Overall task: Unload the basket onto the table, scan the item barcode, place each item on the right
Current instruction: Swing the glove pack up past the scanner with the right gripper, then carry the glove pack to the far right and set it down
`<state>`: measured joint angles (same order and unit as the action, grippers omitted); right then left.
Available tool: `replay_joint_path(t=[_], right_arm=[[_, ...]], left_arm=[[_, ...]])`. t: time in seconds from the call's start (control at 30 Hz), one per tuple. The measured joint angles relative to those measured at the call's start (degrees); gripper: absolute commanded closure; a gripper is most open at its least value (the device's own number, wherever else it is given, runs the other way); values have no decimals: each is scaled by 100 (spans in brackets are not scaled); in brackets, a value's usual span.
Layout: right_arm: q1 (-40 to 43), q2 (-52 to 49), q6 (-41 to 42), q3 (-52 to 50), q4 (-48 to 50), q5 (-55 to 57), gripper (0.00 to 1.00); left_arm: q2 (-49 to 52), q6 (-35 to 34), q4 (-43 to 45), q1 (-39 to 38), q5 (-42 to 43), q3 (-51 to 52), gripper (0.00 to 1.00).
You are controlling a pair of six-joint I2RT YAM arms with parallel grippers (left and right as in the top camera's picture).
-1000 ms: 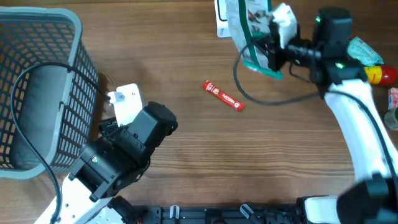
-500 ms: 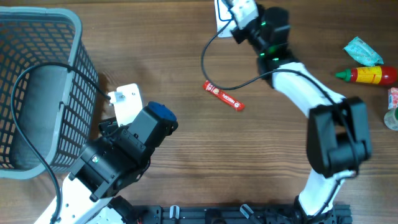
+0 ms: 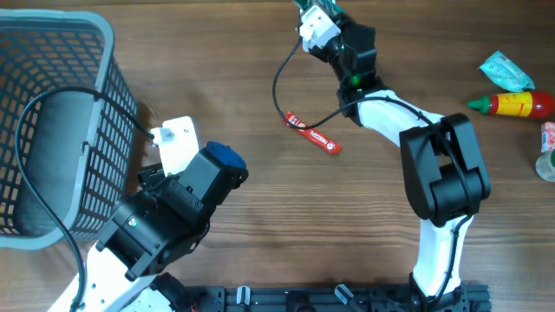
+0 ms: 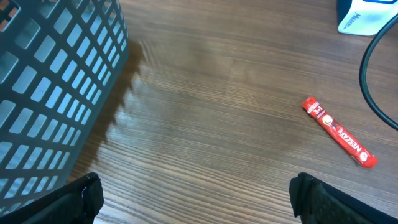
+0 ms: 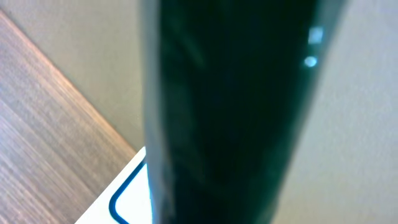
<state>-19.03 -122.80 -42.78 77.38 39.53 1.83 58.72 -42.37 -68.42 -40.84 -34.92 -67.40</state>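
1. Since a second ago, the right arm point(image 3: 438, 169) is reaching further left and toward the far edge, taking the green pouch point(image 3: 312, 6) from the far right to the far middle of the tabletop point(image 3: 286, 208).
2. Right jaws: clamping shut on the green pouch. Only a green sliver is showing at the far edge of the overhead view, the rest lying out of frame.
3. Right wrist view: the pouch point(image 5: 217, 112) is filling the middle as a dark green blur, with a white object edged by a blue line point(image 5: 127, 199) showing beneath it.
4. Left jaws: standing wide and holding nothing, hovering over bare wood just right of the grey basket point(image 3: 102, 35).
5. Red sachet point(image 3: 310, 133): lying flat mid-tabletop between the two arms, with the black cable point(image 3: 279, 78) of the right arm looping just beside it.
6. White-and-blue box point(image 4: 364, 15): sitting at the far right in the left wrist view.
7. Ketchup bottle point(image 3: 516, 105) and teal packet point(image 3: 507, 69): lying at the far right, well apart from the pouch.
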Motion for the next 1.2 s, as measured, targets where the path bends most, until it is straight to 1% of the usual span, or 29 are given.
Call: replay_joint_path(t=[0.3, 0.43, 0.53, 0.67, 0.9, 1.2], right_arm=[[-98, 0, -144, 11, 24, 17, 96], [-94, 0, 142, 28, 516, 317, 96], [-48, 0, 400, 125, 535, 673, 96], [170, 0, 588, 197, 358, 1281, 96], [857, 0, 649, 197, 249, 3008, 96], [1961, 7, 214, 197, 249, 4784, 96]], left_arm=[[0, 0, 0, 0, 2, 0, 0], [0, 0, 2, 2, 0, 0, 0], [0, 0, 0, 0, 0, 0, 0], [0, 0, 2, 0, 0, 0, 0], [0, 0, 0, 0, 0, 0, 0], [0, 0, 2, 0, 0, 0, 0]])
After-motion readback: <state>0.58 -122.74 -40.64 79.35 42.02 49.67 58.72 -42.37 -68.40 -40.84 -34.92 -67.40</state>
